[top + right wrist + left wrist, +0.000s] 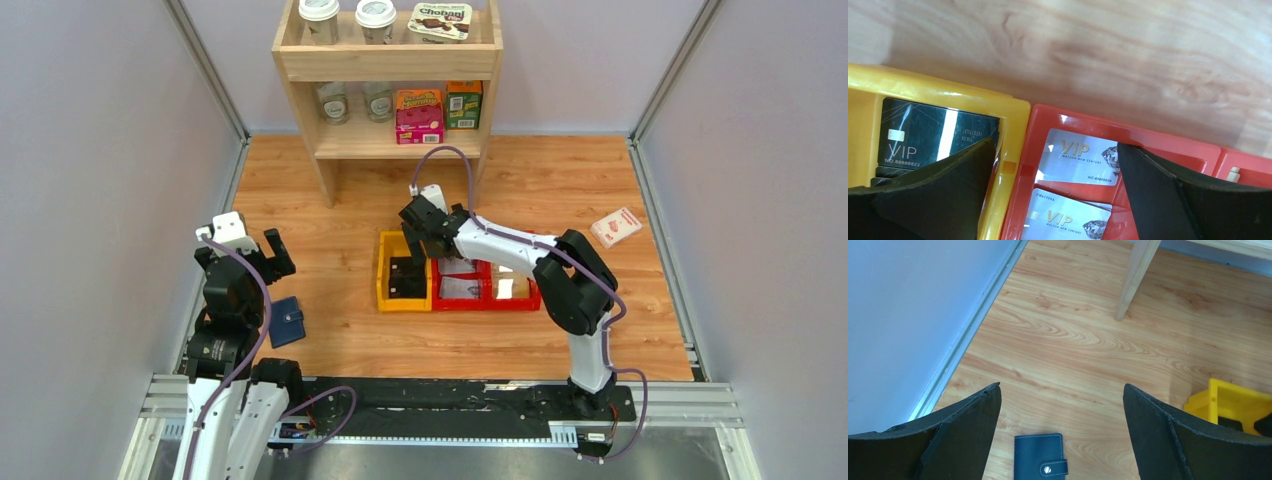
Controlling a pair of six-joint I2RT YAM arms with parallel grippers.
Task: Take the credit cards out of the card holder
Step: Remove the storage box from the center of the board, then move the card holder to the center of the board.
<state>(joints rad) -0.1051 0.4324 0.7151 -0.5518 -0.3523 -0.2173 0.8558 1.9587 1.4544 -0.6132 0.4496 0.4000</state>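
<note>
The navy card holder (287, 321) lies shut on the wooden table near the left wall, its snap tab fastened (1040, 460). My left gripper (243, 262) hangs open just beyond it, nothing between its fingers (1062, 386). My right gripper (418, 240) is open above the wall shared by the yellow bin (948, 97) and a red bin (1148, 140), holding nothing (1055, 144). A black credit card (923, 135) marked VIP lies in the yellow bin. Two silver VIP cards (1080, 157) lie in the red bin.
A second red bin (512, 288) adjoins the first on the right. A white-and-red box (616, 226) lies at the right side of the table. A wooden shelf (390, 80) with cups, jars and cartons stands at the back, its leg (1135, 280) ahead of my left gripper.
</note>
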